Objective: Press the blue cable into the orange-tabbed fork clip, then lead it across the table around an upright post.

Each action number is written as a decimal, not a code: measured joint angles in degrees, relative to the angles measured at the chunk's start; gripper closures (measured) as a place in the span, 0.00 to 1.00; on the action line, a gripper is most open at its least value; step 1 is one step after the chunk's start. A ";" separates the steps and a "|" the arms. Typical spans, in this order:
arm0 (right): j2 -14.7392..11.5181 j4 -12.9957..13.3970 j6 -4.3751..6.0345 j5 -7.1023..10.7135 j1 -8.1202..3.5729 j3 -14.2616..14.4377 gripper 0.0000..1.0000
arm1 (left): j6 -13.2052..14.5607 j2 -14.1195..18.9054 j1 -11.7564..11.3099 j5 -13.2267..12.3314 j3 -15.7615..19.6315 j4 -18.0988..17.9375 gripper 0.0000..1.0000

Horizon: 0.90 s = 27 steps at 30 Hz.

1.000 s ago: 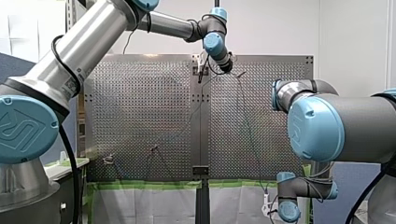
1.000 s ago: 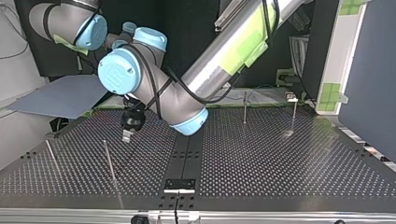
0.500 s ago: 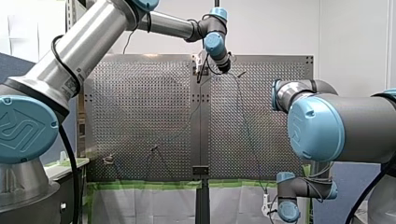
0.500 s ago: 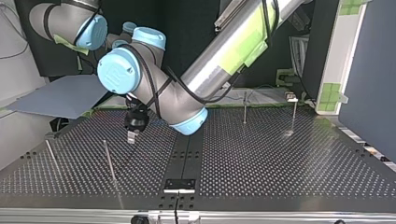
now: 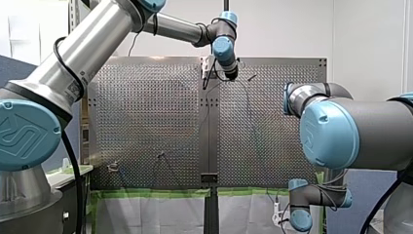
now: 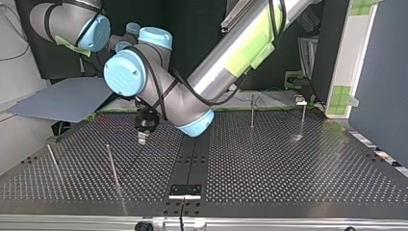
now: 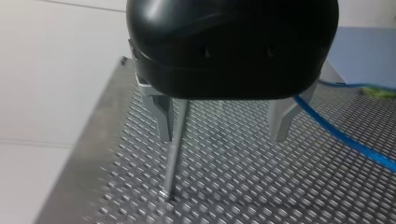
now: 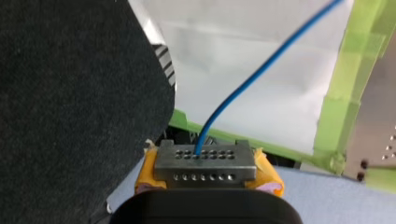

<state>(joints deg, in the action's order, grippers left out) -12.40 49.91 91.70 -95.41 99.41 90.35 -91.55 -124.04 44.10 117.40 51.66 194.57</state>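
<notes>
my left tool (image 7: pixel 222 135) hangs released over the perforated bench (image 7: pixel 243 191), its metal fingers (image 7: pixel 163 116) spread wide. an upright post (image 7: pixel 173 163) stands just beside one finger, on its inner side. the blue cable (image 7: pixel 348 142) runs over the bench close by the other finger. my right tool (image 8: pixel 205 158) is clenched on the blue cable, gripping it between grey metal jaws, beyond the bench's near edge.

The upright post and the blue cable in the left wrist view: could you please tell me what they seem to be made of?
The upright post is probably bare metal: a thin grey rod with a dull sheen. The blue cable is likely plastic-sheathed wire: smooth, evenly blue, bending gently; its core does not show.
</notes>
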 joint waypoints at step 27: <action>-14.59 -5.96 3.48 2.57 -0.07 8.45 1.00 | 0.07 0.00 -0.32 2.60 13.75 -7.48 0.00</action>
<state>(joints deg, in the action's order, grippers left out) -26.99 43.95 95.17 -92.84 99.34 98.80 -91.48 -124.04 43.77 119.99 65.42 187.10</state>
